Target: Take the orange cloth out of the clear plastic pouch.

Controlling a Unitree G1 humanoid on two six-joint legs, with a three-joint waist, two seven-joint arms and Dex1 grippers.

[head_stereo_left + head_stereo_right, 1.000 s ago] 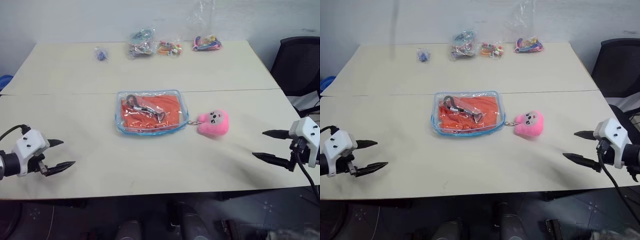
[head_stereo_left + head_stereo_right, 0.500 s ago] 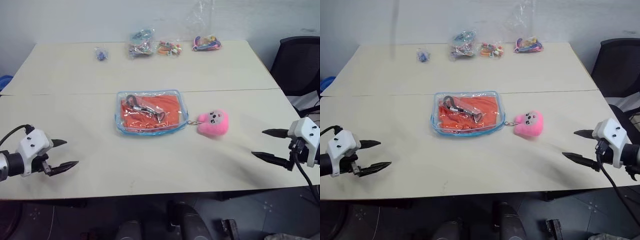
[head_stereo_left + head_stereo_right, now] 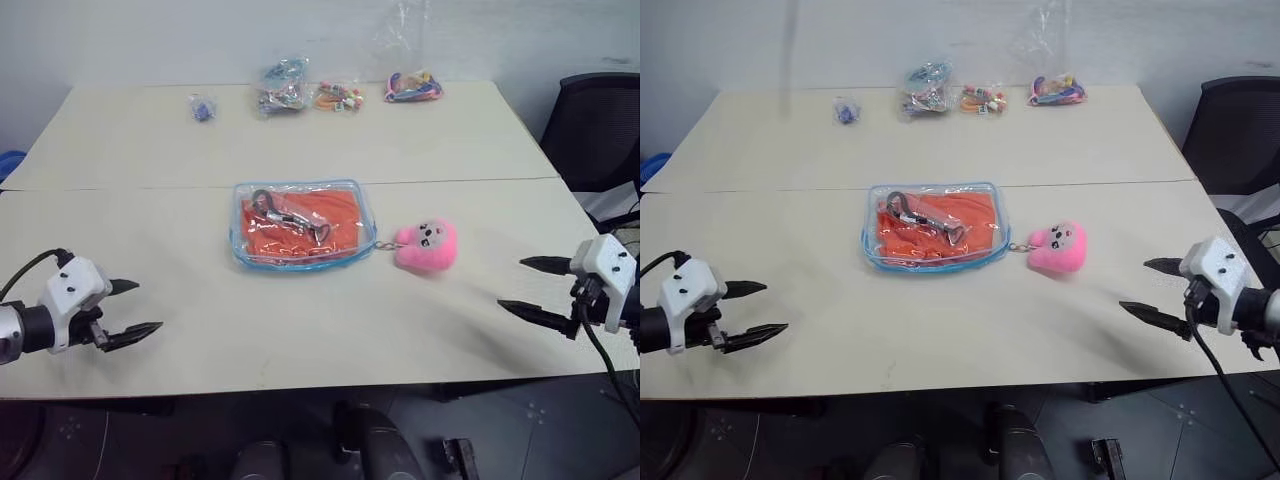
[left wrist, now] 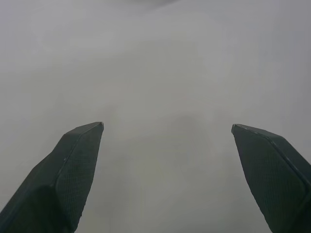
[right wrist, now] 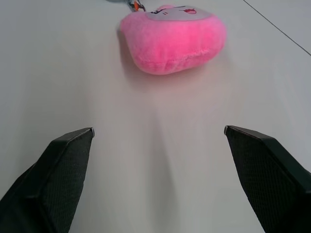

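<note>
Nothing had really changed: both grippers, left (image 3: 128,308) and right (image 3: 533,288), still waited with fingers spread wide and empty, well apart from the flat clear plastic pouch with blue edging (image 3: 303,224) on the pale table (image 3: 330,330), so the bright orange cloth (image 3: 340,212) was still inside.

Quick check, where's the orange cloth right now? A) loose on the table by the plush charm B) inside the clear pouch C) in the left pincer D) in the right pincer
B: the orange cloth lies inside the clear plastic pouch at mid-table; both pincers, left and right, are open, empty and far off.
</note>
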